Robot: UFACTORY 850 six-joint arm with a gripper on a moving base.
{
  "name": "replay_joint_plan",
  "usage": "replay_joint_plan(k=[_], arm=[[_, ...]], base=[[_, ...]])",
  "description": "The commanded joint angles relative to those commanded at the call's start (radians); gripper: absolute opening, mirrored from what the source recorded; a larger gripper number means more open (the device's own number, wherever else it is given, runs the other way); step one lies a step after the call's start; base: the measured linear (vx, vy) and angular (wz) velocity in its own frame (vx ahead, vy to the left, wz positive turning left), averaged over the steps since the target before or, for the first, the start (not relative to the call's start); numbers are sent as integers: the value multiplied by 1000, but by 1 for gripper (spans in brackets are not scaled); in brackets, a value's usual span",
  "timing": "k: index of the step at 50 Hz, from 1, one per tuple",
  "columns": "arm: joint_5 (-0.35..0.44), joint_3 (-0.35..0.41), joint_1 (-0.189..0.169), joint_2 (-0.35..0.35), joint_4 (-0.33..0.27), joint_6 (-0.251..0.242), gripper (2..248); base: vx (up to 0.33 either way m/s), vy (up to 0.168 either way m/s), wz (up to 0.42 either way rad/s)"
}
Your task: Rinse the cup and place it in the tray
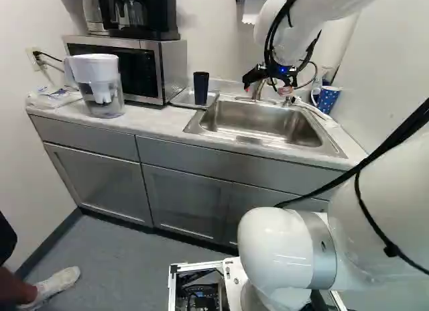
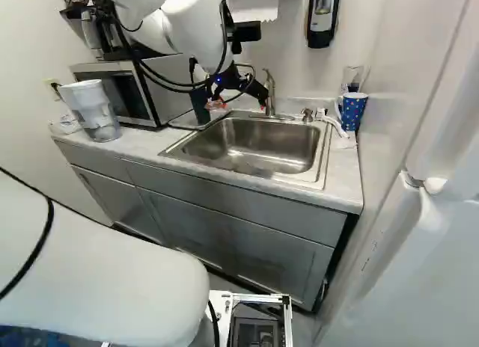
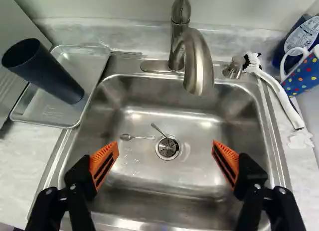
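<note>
A pale, faintly mottled counter (image 1: 151, 125) ran along a white wall above smooth grey cabinets (image 1: 191, 198) with flat, framed doors. Set into it was a rectangular sink (image 3: 144, 173) of brushed steel with rounded corners; one spoon (image 3: 137, 137) lay on its floor, and a second slim utensil (image 3: 158, 130) reached to the round drain (image 3: 167, 148). A curved metal faucet (image 3: 197, 57) arched over the basin.

The dark cup (image 3: 46, 71), a tall, smooth tumbler wider at its rim, stood upright in the shallow, rimmed metal tray (image 3: 47, 110), between the sink and the boxy microwave (image 1: 161, 70). A clear pitcher (image 1: 106, 86) with a white top stood on the microwave's other side. Across the sink were a white-handled brush (image 3: 279, 94) and a blue mug (image 2: 352, 111) with coloured dots.

The robot's black hand (image 1: 267, 88) hung above the sink, spread wide, its ribbed, wedge-shaped orange pads (image 3: 104, 163) well apart with nothing gripped.
</note>
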Motion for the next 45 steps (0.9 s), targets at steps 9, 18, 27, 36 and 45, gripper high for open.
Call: replay_joint_plan(k=[9,18,27,36,45], arm=[[0,0,0,0,0,0,247],[0,0,0,0,0,0,247],[0,0,0,0,0,0,247],[0,0,0,0,0,0,247],[0,0,0,0,0,0,247]], base=[[0,0,0],[0,0,0],[0,0,0],[-20,0,0],[-68,4,7]])
